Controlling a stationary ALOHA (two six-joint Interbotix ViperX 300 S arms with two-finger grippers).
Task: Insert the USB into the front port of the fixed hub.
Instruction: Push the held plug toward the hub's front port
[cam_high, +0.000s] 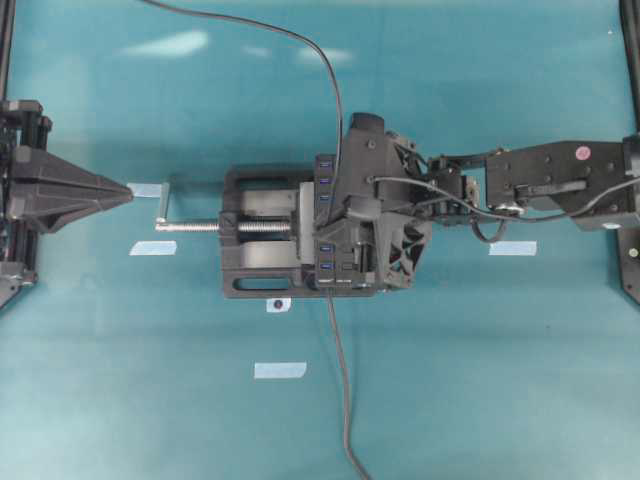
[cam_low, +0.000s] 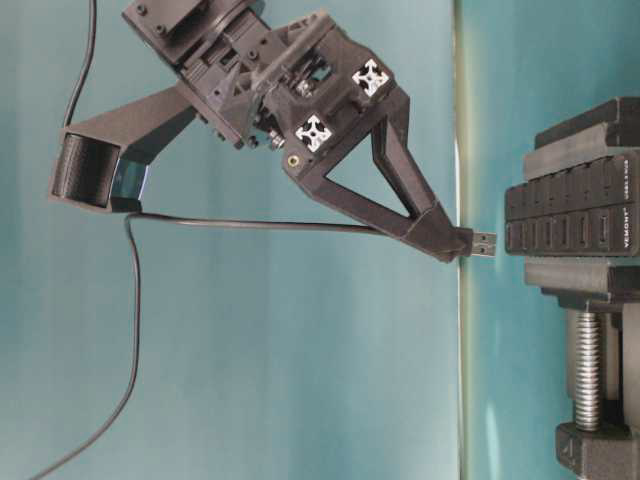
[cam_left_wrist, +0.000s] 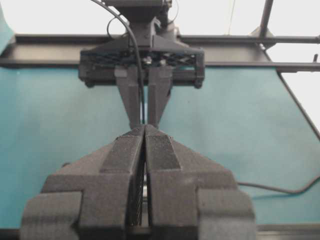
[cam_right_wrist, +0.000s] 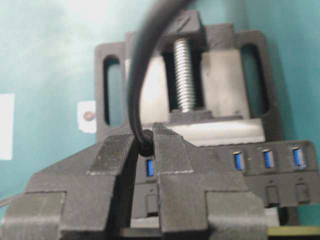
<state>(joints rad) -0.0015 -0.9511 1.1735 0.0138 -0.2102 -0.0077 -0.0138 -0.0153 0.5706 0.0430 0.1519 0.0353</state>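
Teal counter (cam_high: 480, 400) carries a vise (cam_high: 255, 285) clamping the fixed hub (cam_right_wrist: 280, 170). Right pincer (cam_low: 455, 245) is clamped on the USB (cam_low: 483, 243), whose metal tip juts beyond its fingertips, just short of the hub. Left pincer (cam_left_wrist: 144, 131) is pressed together, well apart.

One marking could be read — pale lettering on the end of the fixed hub (cam_low: 570, 217) in the table-level view, set sideways along its right edge, which looked like "VEMONT". A second, smaller line stood beside it — too fine to make out. The overhead view and both wrist views carried no legible text, label or number on anything.
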